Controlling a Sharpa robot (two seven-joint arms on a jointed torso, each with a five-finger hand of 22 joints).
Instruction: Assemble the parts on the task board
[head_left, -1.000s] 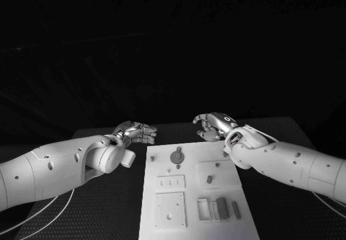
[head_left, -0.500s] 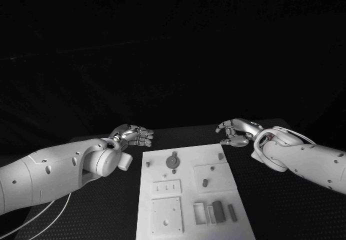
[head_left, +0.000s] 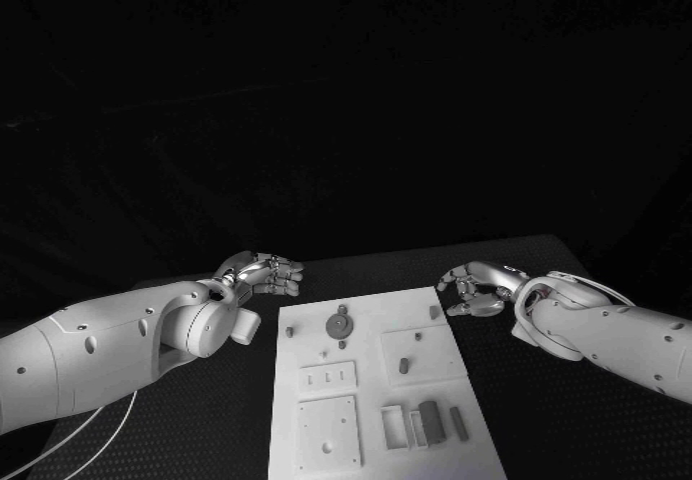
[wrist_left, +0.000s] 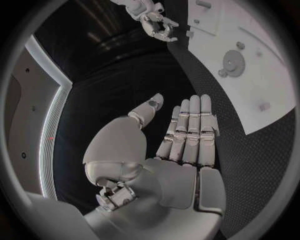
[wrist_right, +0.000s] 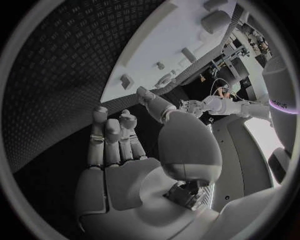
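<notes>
The white task board (head_left: 368, 352) lies in the middle of the black table. On it are a round gear-like part (head_left: 340, 325), small pegs, two flat square plates (head_left: 329, 429) and several grey blocks (head_left: 430, 416) near the front. My left hand (head_left: 263, 273) hovers off the board's far left corner; the left wrist view shows its fingers (wrist_left: 187, 135) straight and holding nothing, with the board (wrist_left: 262, 85) beside them. My right hand (head_left: 476, 288) hangs just off the far right corner, fingers (wrist_right: 112, 135) loosely bent and empty.
Black textured table (head_left: 562, 400) surrounds the board, with bare surface on both sides. Thin cables (head_left: 87, 435) trail under my left arm at the front left. The table's far edge runs just behind both hands.
My right hand has swung from beyond the board's far edge out to the right and lower, off the far right corner. The left hand has barely moved. The view has shifted a little.
</notes>
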